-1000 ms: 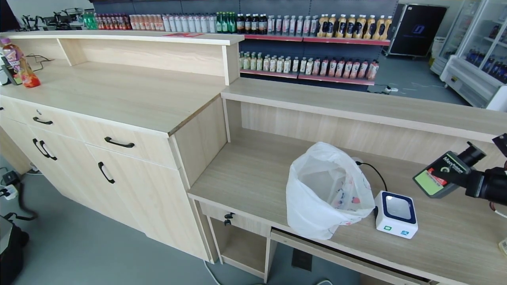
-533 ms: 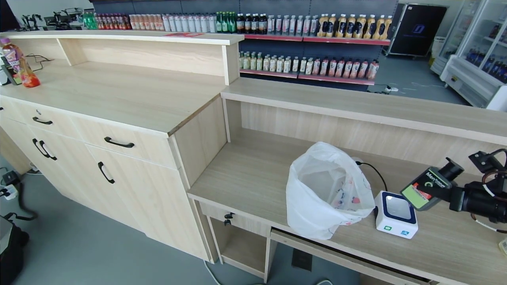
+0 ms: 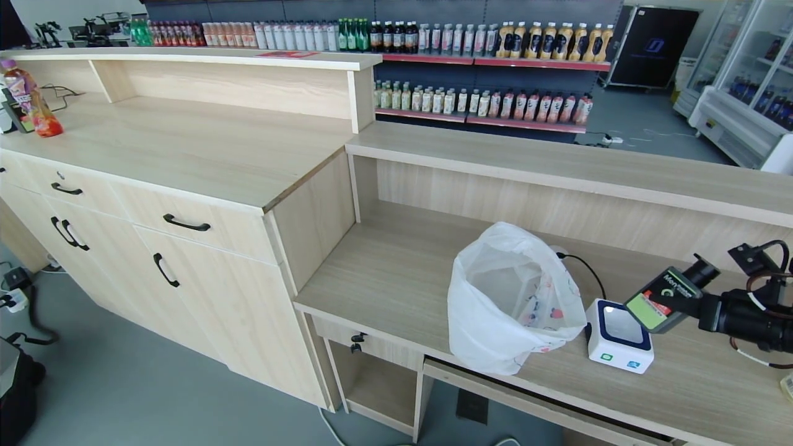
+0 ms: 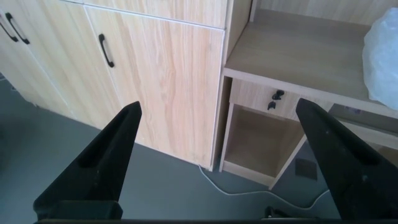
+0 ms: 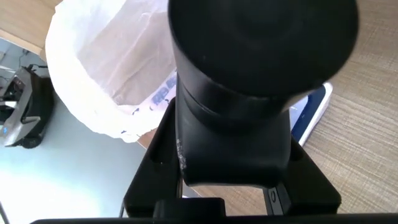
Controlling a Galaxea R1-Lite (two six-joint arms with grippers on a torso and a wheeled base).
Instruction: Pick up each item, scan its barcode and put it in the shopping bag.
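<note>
My right gripper [image 3: 703,308] is shut on a dark bottle [image 3: 668,298] with a black cap and a green and red label. It holds the bottle tilted just above the right side of the white barcode scanner [image 3: 619,335], label end toward the scanner. The white shopping bag [image 3: 511,297] stands open on the low counter, touching the scanner's left side, with nothing inside. In the right wrist view the bottle's cap [image 5: 261,74] is close up, with the bag [image 5: 106,68] and scanner [image 5: 311,112] beyond. My left gripper [image 4: 217,168] hangs open over the floor beside the cabinet.
The low wooden counter [image 3: 396,272] has a raised back ledge. A higher counter [image 3: 186,148] with drawers stands to the left, bearing an orange drink bottle [image 3: 28,93]. The scanner's black cable [image 3: 585,269] runs behind the bag. Drink shelves [image 3: 483,68] line the back.
My right gripper has carried the bottle almost straight down, near the scanner. The bag and scanner have stayed put.
</note>
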